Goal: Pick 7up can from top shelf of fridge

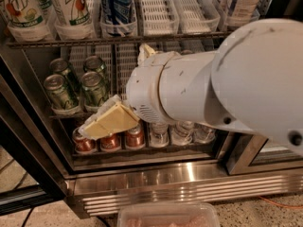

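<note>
cream wedge-shaped gripper (pixel 106 122), fully open, hangs before short green cans (pixel 94 86); tall slim white 7up can (pixel 71 6) stands well above it, slightly left, on grey wire top shelf (pixel 156 38): probably light, thin-walled, slick, so grasp mid-body.

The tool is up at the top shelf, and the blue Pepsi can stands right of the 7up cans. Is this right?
Not quite. The camera view shows the tool lower, by the rack of short green cans, below the top shelf. The blue Pepsi can does stand right of the 7up cans.
</note>
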Tool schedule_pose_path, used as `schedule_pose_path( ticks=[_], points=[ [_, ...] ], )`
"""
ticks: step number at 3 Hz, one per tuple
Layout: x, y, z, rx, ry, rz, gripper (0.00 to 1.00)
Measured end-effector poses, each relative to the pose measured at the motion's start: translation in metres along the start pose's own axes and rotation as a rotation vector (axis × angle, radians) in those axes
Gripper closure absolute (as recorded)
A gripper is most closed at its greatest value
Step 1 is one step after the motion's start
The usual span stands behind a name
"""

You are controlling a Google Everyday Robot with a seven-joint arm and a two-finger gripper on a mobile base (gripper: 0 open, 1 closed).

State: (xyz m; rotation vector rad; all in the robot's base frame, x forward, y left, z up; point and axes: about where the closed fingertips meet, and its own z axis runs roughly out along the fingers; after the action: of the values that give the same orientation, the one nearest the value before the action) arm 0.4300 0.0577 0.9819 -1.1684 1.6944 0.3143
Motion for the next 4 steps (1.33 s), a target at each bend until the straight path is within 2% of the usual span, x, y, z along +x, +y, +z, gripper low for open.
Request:
schedule_pose_path(
  ticks=[1,2,3,4],
  points=[
    [0.0,0.0,0.0,0.0,0.0,0.0,0.0],
    [-0.02,0.002,0.016,0.025,-0.067,0.0,0.0],
    [-0.051,0.009,0.039,0.088,-0.145,-0.01,0.0],
    [-0.061,0.013,0.05,0.17,-0.181,0.05,0.0]
  ],
)
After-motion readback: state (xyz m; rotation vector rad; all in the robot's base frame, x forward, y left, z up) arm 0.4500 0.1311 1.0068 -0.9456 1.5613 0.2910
